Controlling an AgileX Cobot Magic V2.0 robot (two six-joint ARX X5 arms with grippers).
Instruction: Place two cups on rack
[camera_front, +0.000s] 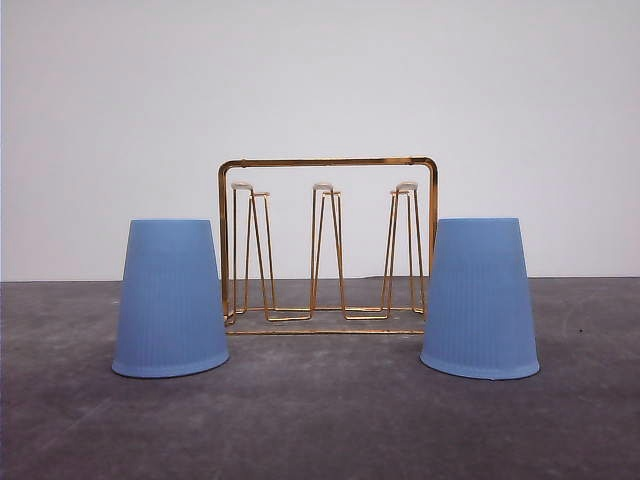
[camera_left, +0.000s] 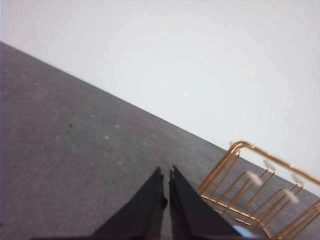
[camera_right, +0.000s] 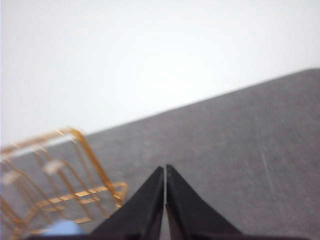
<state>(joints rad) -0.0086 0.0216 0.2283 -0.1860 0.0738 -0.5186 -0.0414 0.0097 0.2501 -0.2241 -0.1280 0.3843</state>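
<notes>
Both grippers (camera_left: 166, 175) (camera_right: 164, 170) closed, apparently empty; cups (camera_front: 171, 300) (camera_front: 479, 298) upside-down flanking rack (camera_front: 384, 318).

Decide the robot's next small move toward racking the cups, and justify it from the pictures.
Probably open the left tool and reach for the left cup. Both tools are shut on nothing, and both cups stand upside down on the table beside the rack, its prongs bare.

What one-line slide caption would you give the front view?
Two light-blue cups, left and right, stand upside down on the grey table, flanking the empty gold wire rack.
</notes>
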